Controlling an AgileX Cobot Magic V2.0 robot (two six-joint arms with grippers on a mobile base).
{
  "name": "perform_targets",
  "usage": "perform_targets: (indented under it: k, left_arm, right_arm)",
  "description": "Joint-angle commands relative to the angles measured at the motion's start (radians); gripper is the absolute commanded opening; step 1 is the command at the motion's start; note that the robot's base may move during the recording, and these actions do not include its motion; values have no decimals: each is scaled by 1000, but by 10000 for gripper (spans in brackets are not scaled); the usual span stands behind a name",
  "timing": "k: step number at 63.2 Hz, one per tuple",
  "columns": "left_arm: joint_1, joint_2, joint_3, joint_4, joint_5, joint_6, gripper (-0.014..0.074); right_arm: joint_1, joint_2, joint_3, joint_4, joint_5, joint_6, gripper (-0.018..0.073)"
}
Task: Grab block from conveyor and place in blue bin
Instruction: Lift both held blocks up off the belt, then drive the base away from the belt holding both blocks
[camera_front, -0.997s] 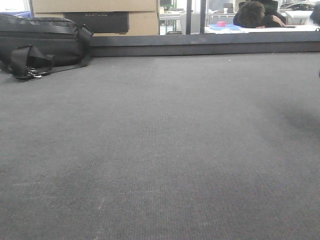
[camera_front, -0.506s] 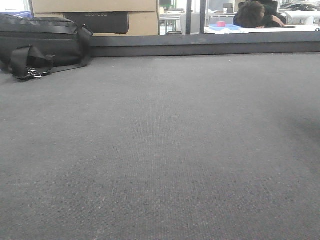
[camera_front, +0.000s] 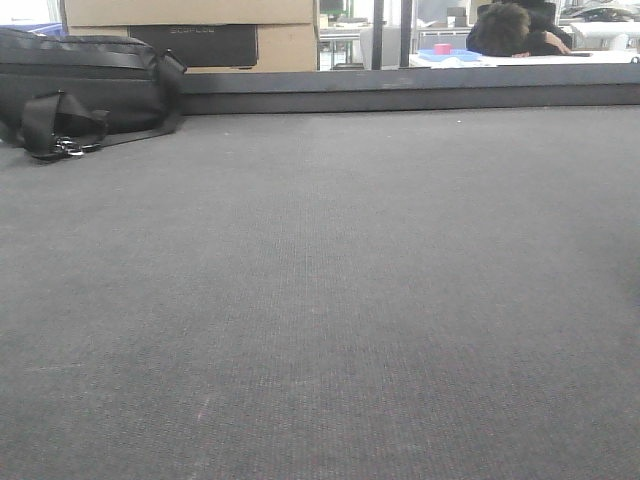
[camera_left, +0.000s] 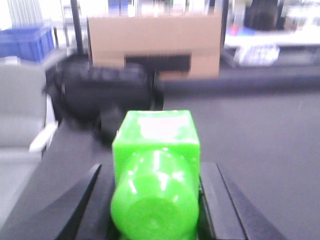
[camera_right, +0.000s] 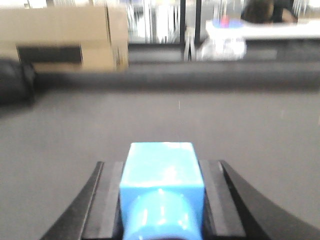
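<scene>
Blocks: green block (camera_left: 155, 135) clamped in my left end effector (camera_left: 155, 169), blue block (camera_right: 162, 175) clamped in my right end effector (camera_right: 161, 164), both over the table (camera_left: 260, 130) | handling: likely light, rigid, glossy plastic; flat side faces suit the grip | bin (camera_left: 22, 42) far left, well apart.

The bottom edge is cutting off the green block (camera_left: 156, 180) and the left gripper (camera_left: 155, 167) flanking it, and likewise the blue block (camera_right: 162, 190) and the right gripper (camera_right: 160, 163). Blur is smearing the cardboard box (camera_left: 155, 45) and black bag (camera_left: 97, 92). The left edge is cropping the blue bin (camera_left: 25, 42). A pink thing (camera_front: 442, 48) is showing too small to tell.
</scene>
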Motion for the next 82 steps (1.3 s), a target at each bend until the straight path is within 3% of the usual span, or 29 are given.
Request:
perform_targets:
  k: [1,16,82]
  left_arm:
    - [-7,-49,0,-23,-26,3,-111]
    - [-7,-78,0,-66,-21,3,-111]
    - [-7,-78,0,-64,-27,3,-111]
  right_arm:
    - [-3,-54,2,-12,-41,-9,-162]
    - [-3,-109,2,-12,-37,-9,-162]
    - [-3,-109,2,-12,-26,-9,-162]
